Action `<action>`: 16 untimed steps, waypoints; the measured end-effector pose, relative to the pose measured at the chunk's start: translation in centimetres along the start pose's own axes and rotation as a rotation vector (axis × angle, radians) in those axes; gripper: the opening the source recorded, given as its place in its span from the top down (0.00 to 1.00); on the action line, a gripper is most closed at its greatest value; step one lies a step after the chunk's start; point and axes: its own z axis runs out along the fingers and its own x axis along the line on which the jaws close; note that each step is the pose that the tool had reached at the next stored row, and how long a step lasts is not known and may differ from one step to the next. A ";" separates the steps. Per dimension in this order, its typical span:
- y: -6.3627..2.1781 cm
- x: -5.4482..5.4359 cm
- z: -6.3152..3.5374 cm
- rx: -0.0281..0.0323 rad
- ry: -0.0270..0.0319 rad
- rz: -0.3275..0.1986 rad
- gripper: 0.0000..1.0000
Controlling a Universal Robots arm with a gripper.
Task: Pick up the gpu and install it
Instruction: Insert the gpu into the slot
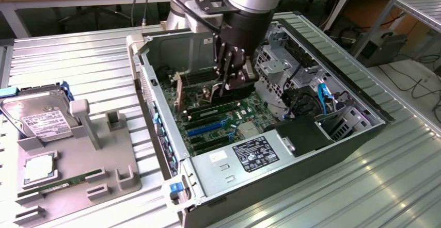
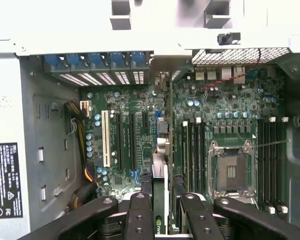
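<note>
Hanging inside the open computer case (image 1: 344,96), the gripper (image 1: 232,83) has its dark fingers (image 2: 140,210) clamped on the gpu (image 2: 161,150). The card stands on edge just over the green motherboard (image 2: 235,107), roughly in line with the long expansion slots (image 2: 119,140); whether its lower edge has entered a slot I cannot tell. The main risk, as I judge it, is misalignment: if the card sits slightly off the slot line or tilted, downward force would land its connector on the slot wall or bare board and could chip contacts. Its far end could also catch on the perforated rear slot covers (image 2: 105,78). A narrow hold on so thin and rigid a board may let it pivot between the fingers. The open CPU socket (image 2: 231,170), a square metal frame, lies close beside and would suffer from a slip. The card looks hard, flat and black. The case is dull grey sheet metal, and the table (image 1: 69,58) is ribbed and shiny.
</note>
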 end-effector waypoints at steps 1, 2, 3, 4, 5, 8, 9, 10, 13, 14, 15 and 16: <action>0.08 0.1 0.22 0.0003 0.0000 0.000 0.74; 0.13 0.1 0.39 0.0004 0.0000 0.000 0.74; 0.17 0.1 0.54 0.0005 0.0000 0.000 0.74; 0.22 0.2 0.74 0.0006 0.0000 0.000 0.74; 0.28 0.2 0.96 0.0007 0.0000 0.000 0.74; 0.42 0.2 1.67 0.0010 0.0000 0.000 0.74; 0.44 0.3 1.83 0.0010 0.0000 0.000 0.74; 0.47 0.3 2.05 0.0011 -0.0001 0.000 0.74; 0.53 0.3 2.68 0.0010 0.0000 0.000 0.74; 0.55 0.3 2.91 0.0010 0.0000 0.000 0.74; 0.56 0.3 3.05 0.0011 -0.0001 0.000 0.74; 0.57 0.3 3.31 0.0010 0.0000 0.000 0.74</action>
